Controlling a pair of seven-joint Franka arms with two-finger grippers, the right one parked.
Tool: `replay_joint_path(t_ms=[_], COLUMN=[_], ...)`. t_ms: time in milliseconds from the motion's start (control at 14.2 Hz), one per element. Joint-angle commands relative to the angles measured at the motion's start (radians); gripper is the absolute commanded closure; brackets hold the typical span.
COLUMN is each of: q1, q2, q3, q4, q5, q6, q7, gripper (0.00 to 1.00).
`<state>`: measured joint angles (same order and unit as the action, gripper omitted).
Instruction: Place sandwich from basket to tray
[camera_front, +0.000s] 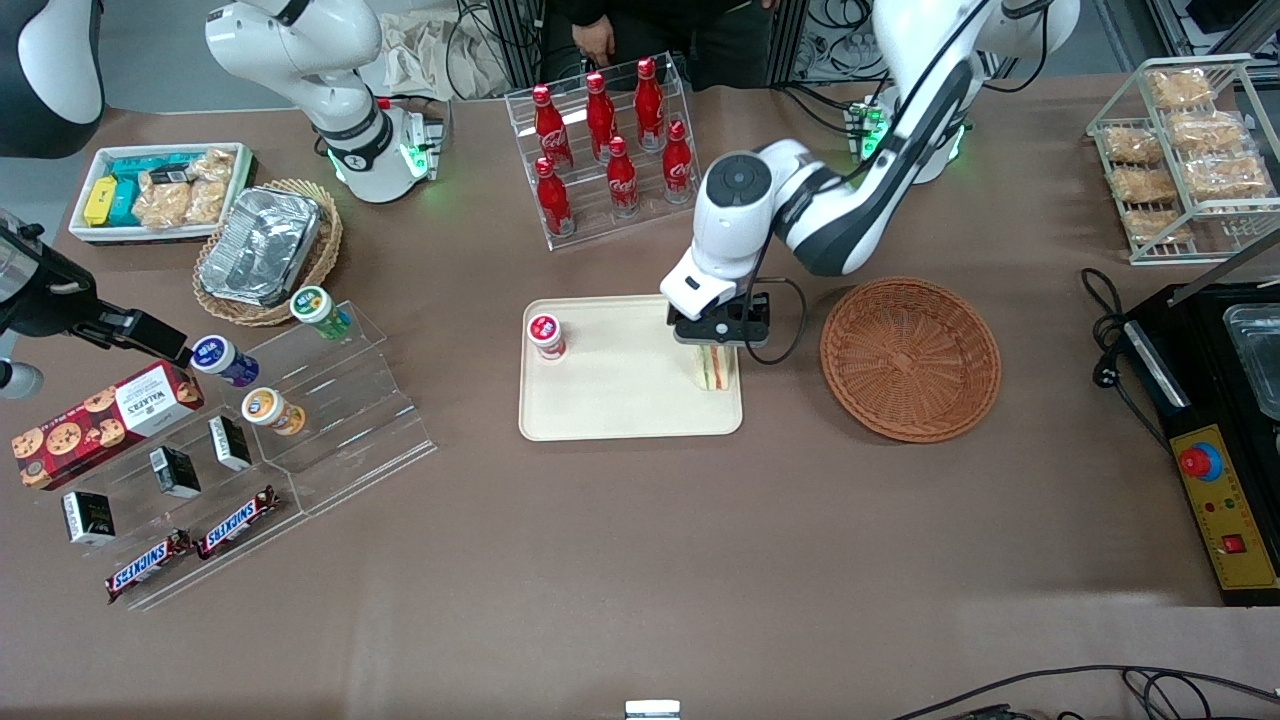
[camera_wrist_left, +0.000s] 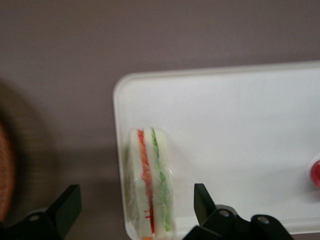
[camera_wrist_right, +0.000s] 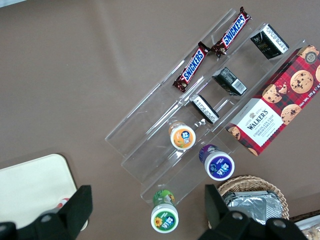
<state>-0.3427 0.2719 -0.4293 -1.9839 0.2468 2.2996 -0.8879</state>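
The working arm is clad in glossy white shells with dark grey joint sections and a round grey cap on its wrist, above the tray (camera_front: 600, 410). A white block carries the black gripper (camera_front: 716, 342), whose blunt matte fingers (camera_wrist_left: 67, 205) stand apart; a thin black cable loops beside it, and green lights glow at the arm's base.

Red cola bottles (camera_front: 610, 150) fill a clear rack; Snickers bars (camera_front: 195, 550) lie on acrylic steps (camera_front: 330, 420).

Tray (camera_front: 610, 400) smooth cream plastic; basket (camera_front: 910, 358) rough woven wicker; sandwich (camera_wrist_left: 150, 185) in glossy film.
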Motion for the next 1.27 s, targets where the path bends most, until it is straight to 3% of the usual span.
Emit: replay_joint_path(t_ms=[0, 211, 423, 704, 845, 986, 1197], q1=[0.045, 0.134, 0.217, 0.355, 0.366, 0.332, 0.253], q2=[-0.066, -0.127, -0.21, -0.289, -0.316, -0.333, -0.374], q3=[0.001, -0.005, -0.002, 0.0, 0.017, 0.096, 0.283], q4=[0.107, 0.166, 0.169, 0.168, 0.165, 0.16, 0.148], q5=[0.016, -0.009, -0.092, -0.102, -0.119, -0.129, -0.228], q6=[-0.15, -0.282, -0.34, -0.468, -0.502, -0.502, -0.511], q7=[-0.008, 0.113, 0.246, 0.458, 0.526, 0.564, 0.716], gripper=[0.0, 0.0, 0.0, 0.0, 0.0, 0.0, 0.0])
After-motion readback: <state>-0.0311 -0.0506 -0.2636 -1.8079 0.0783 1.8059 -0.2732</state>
